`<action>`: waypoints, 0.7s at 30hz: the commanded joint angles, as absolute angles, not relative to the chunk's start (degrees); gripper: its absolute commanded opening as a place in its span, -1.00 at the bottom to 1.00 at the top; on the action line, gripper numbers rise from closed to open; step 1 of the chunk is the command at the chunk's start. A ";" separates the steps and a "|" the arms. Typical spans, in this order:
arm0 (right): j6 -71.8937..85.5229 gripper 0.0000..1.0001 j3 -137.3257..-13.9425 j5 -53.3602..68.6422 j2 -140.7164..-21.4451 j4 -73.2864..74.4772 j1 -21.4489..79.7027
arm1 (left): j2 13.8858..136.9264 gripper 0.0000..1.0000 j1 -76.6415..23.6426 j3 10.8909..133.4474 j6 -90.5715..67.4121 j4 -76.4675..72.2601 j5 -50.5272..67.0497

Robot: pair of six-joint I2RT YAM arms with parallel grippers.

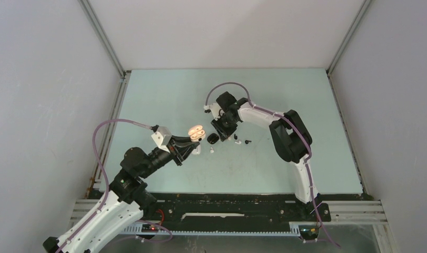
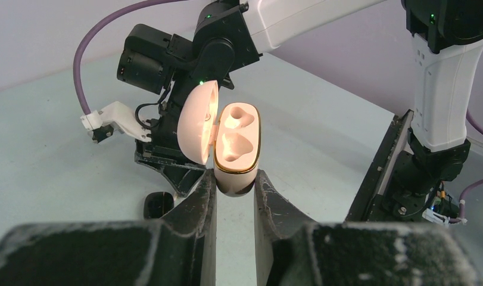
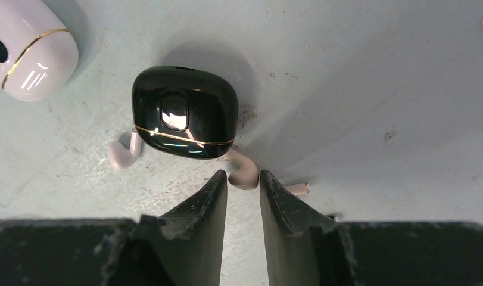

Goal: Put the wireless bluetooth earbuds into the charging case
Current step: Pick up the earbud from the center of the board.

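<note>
Left gripper (image 2: pixel 234 182) fingers fill the bottom of its wrist view, clamped on the lower end of the beige charging case (image 2: pixel 237 140), which looks held up off the table (image 1: pixel 285 158). Its lid (image 2: pixel 197 122) is open to one side and both sockets are empty. Right gripper (image 3: pixel 243 182) is down at the table, jaws narrowed either side of a beige earbud (image 3: pixel 243 174); we cannot tell if the pads actually bite it. Risks as we judge them, big to small: the case is pinched at one end only, so a push into the far socket could lever it round in the fingers. The open lid stands right beside the sockets and could get clipped on approach. The black case (image 3: pixel 185 113), shut, touches the earbud, so closing or lifting may shove it. The bud is tiny and rounded, so it could squirt out or twist in the pinch and arrive misaligned. A paler earbud (image 3: pixel 123 153) lies against the black case's other side; a white case (image 3: pixel 27 50) sits further off. Orientation: the held case's long axis runs up from the fingers, sockets one above the other, mouth facing the left wrist camera. The beige earbud lies diagonal, thin end at the black case's lower edge, fat end seemingly toward the right fingertips.
</note>
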State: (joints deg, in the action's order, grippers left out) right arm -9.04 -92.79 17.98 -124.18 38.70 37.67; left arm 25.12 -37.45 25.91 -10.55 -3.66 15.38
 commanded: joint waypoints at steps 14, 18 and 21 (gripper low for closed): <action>-14.53 -0.74 -87.78 7.28 -120.68 36.19 41.02 | 25.40 -0.99 -36.65 27.16 -11.16 -5.19 16.40; -16.98 -0.86 -84.32 5.61 -114.40 34.75 41.08 | 25.44 -0.99 -36.57 27.20 -11.16 -4.91 15.07; -20.10 -0.93 -80.96 4.60 -108.46 34.12 41.06 | 26.06 -1.00 -36.46 27.45 -11.07 -4.10 13.28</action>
